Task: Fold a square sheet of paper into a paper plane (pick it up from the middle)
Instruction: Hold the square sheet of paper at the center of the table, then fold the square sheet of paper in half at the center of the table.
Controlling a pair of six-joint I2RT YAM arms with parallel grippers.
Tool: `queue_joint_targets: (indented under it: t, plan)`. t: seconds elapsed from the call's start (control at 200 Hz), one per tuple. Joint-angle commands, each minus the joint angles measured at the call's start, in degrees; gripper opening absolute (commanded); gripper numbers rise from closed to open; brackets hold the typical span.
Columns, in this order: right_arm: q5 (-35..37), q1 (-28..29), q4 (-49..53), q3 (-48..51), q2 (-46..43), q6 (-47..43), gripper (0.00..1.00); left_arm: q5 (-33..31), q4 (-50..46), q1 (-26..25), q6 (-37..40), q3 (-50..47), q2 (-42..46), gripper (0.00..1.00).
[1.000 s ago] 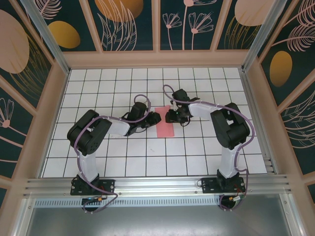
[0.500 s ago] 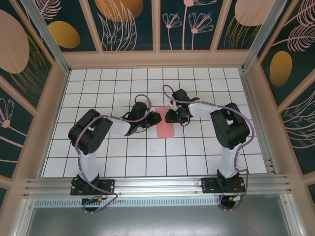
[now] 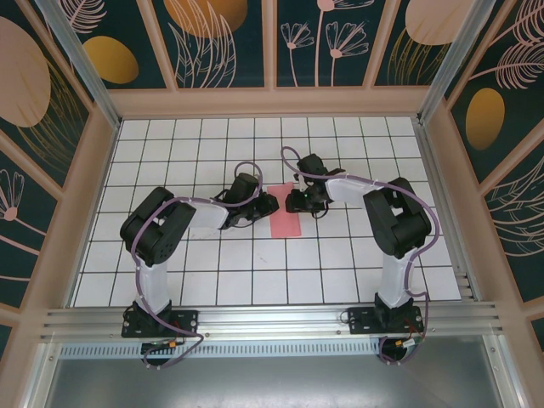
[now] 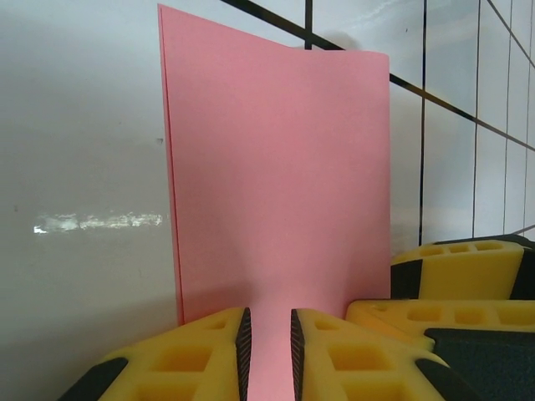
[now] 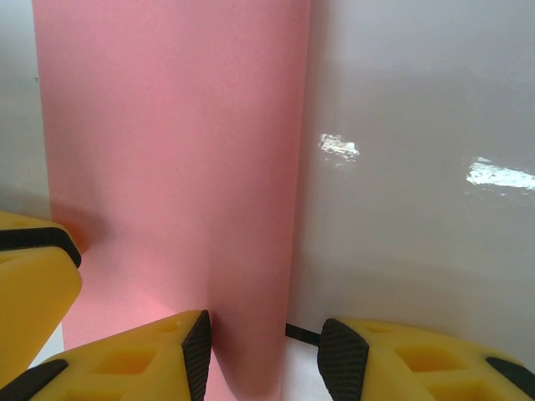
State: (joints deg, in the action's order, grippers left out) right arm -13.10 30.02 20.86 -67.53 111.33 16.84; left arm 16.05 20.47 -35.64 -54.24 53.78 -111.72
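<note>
White gridded desk [image 3: 170, 255]: folded salmon-pink paper [image 3: 285, 217] was flanked by the barely parted left tool [image 3: 265, 204] at nine o'clock, wider-parted right tool [image 3: 294, 202] at two; it could be skewed by uneven pressure.

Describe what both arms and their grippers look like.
The left arm and right arm have bulky black joint housings joined by white links, standing on black bases. A thin lilac cable loops along each arm. The left gripper and right gripper carry blocky yellow fingers with cut-out pockets and ribbed black pads.
</note>
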Motion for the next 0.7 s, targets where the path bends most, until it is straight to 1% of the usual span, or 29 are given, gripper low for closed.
queue_joint_targets:
  t: [0.0,0.15,0.32,0.495,0.565,0.61,0.696]
  plan:
    - [4.3,0.8,-3.6,3.4,10.4,-1.0,0.48,-2.6,-6.0,0.0,1.1,0.0,-2.1,0.22]
    - [2.5,0.8,-3.3,2.7,7.1,0.0,0.48,-3.0,-6.3,0.0,1.1,-0.8,-2.7,0.2]
    - [1.9,0.7,-3.5,1.5,-1.4,1.9,0.55,-3.6,-6.7,0.0,1.4,-1.3,-3.4,0.17]
    - [3.2,-0.1,-4.4,2.1,-9.8,4.5,0.55,-4.3,-7.5,0.0,2.1,-1.4,-4.1,0.14]
    - [2.7,-0.1,-5.3,2.7,-11.7,5.3,0.54,-4.4,-7.5,0.0,2.3,-1.3,-4.2,0.13]
    - [1.4,-0.1,-5.8,2.8,-11.9,5.9,0.5,-4.4,-7.5,0.0,2.4,-1.2,-4.5,0.12]
    - [-4.3,0.1,-7.9,3.1,-11.0,6.6,0.41,-4.4,-7.8,0.0,2.7,-0.9,-4.8,0.11]
